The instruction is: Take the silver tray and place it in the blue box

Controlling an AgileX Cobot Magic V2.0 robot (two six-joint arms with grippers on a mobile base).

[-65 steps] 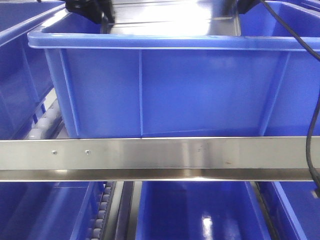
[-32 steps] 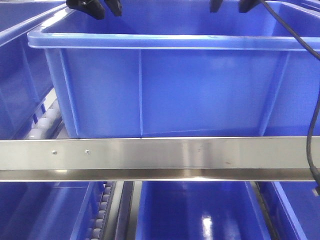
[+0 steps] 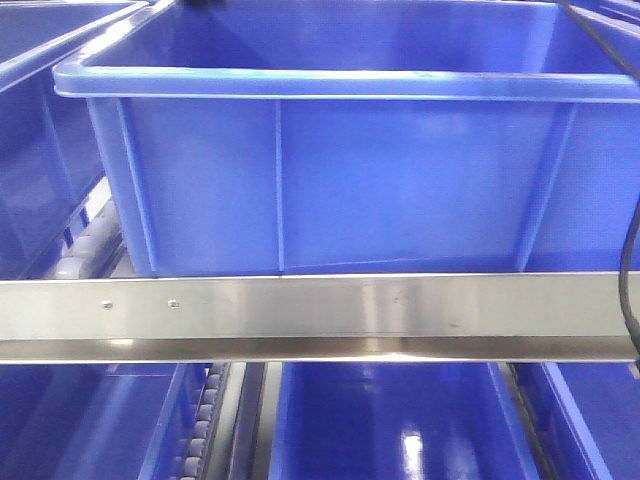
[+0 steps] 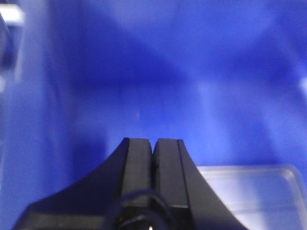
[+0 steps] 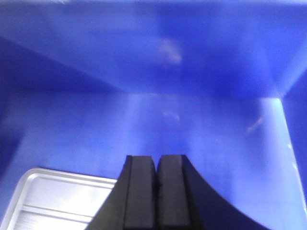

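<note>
The blue box (image 3: 400, 180) fills the front view, standing on the roller shelf. The silver tray is hidden behind its wall there. In the left wrist view the tray (image 4: 254, 191) lies flat on the box floor (image 4: 192, 72) at lower right. In the right wrist view it (image 5: 57, 201) lies at lower left, showing a rounded corner and ridges, with the box's inner walls (image 5: 192, 57) behind. My left gripper (image 4: 154, 141) is shut and empty above the box floor. My right gripper (image 5: 157, 157) is shut and empty, above the tray's edge.
A steel rail (image 3: 320, 315) crosses in front of the box. Another blue crate (image 3: 40, 120) stands at the left and more (image 3: 390, 420) sit on the lower level. White rollers (image 3: 85, 245) run at the left. A black cable (image 3: 630, 260) hangs at the right.
A second ago the tray was at the box's top between both grippers. It has since dropped out of the front view, and both grippers have risen out of that view.
</note>
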